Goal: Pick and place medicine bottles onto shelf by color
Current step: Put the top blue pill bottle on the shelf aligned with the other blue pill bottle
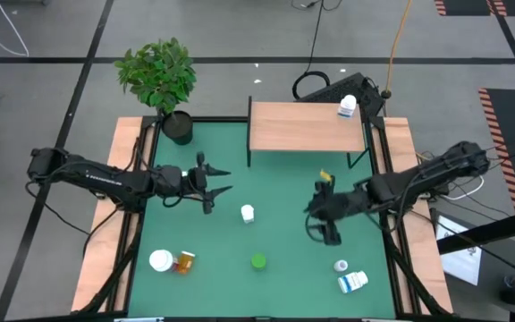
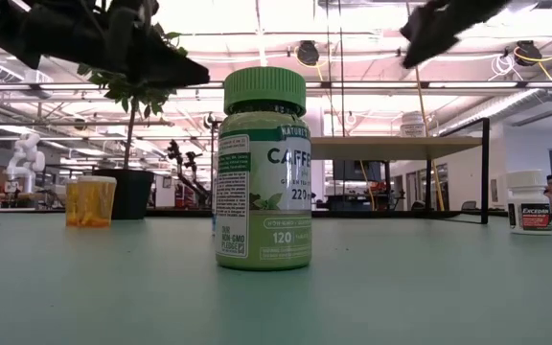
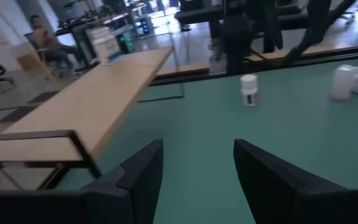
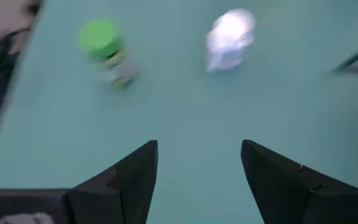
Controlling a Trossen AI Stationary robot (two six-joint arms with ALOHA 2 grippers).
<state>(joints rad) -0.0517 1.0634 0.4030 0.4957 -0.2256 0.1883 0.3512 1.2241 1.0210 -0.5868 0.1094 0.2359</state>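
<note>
Green bottle (image 4: 107, 53) ahead of spread right jaws

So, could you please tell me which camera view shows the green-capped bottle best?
The low view: the green-capped bottle stands upright, front and centre, with its label readable. The high view shows only its green cap from above. The right wrist view shows it blurred, beyond the open right gripper. The left wrist view misses it.

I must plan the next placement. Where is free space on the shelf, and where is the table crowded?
The shelf is bare except for one bottle at its far right corner. The near table edge is crowded: green bottle, amber bottle, and others. A small white bottle stands between left hand and right hand.
</note>
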